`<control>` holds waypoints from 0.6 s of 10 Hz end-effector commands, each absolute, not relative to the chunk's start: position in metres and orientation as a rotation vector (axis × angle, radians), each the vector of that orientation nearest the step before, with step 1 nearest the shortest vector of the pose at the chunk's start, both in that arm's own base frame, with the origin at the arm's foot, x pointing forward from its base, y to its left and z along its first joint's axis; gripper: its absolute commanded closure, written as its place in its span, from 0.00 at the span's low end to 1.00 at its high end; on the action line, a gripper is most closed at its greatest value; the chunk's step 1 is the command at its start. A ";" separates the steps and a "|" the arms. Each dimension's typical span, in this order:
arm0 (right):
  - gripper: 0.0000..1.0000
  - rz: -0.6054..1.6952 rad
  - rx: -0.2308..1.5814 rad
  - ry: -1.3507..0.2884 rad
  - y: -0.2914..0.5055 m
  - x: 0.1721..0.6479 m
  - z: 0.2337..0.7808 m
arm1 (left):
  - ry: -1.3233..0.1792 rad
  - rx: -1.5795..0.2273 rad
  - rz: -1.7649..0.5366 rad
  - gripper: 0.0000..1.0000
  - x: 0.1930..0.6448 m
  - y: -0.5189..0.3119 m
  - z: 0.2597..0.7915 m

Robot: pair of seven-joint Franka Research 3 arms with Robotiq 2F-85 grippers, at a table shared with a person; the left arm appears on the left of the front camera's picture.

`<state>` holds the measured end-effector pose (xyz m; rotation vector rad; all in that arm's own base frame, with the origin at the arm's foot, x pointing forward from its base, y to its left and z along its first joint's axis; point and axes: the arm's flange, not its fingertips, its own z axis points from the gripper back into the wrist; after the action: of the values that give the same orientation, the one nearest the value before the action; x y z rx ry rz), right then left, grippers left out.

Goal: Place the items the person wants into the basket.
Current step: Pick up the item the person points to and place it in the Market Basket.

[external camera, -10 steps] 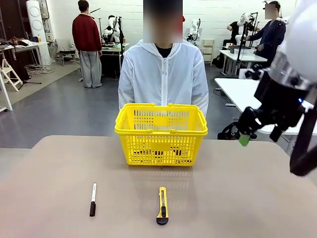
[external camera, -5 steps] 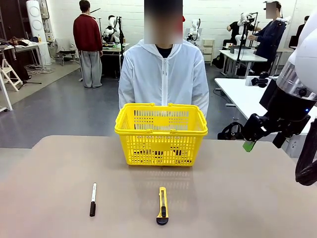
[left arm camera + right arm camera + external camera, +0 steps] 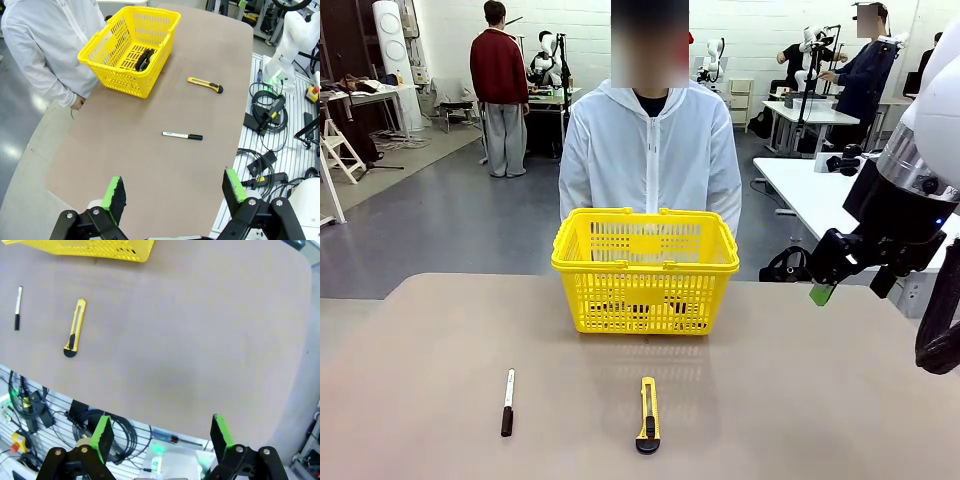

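The yellow basket (image 3: 645,270) stands at the table's far middle, in front of the person (image 3: 650,150) in the white jacket. In the left wrist view dark things (image 3: 144,57) lie on the basket's (image 3: 107,67) floor. I cannot tell what they are. My right gripper (image 3: 845,285) hangs open above the table's right edge, well clear of the basket. Its fingers (image 3: 104,434) stand wide apart over bare table with nothing between them. My left gripper (image 3: 174,190) is open too, high over the table's left end.
A white marker with a black cap (image 3: 507,400) and a yellow-and-black utility knife (image 3: 647,414) lie near the front edge, also seen as marker (image 3: 182,135) and knife (image 3: 205,85). Cables and gear (image 3: 265,115) sit beyond the robot-side edge.
My right arm drew back to the right and its gripper sank slightly over the first half second, then held still. Nothing on the table moved.
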<state>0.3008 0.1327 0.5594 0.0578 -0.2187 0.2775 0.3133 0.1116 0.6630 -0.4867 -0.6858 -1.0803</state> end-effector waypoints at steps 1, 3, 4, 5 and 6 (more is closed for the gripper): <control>0.00 0.263 0.062 -0.210 0.134 0.301 0.559 | -0.702 -0.494 -1.103 0.00 0.312 0.113 0.663; 0.00 0.263 0.062 -0.210 0.134 0.301 0.559 | -0.702 -0.494 -1.103 0.00 0.312 0.113 0.663; 0.00 0.263 0.062 -0.210 0.134 0.301 0.559 | -0.702 -0.494 -1.103 0.00 0.312 0.113 0.663; 0.00 0.263 0.062 -0.210 0.134 0.301 0.559 | -0.702 -0.494 -1.103 0.00 0.312 0.113 0.663; 0.00 0.263 0.062 -0.210 0.134 0.301 0.559 | -0.702 -0.494 -1.103 0.00 0.312 0.113 0.663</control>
<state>0.3008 0.1326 0.5594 0.0577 -0.2187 0.2771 0.3133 0.1116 0.6630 -0.4867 -0.6858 -1.0804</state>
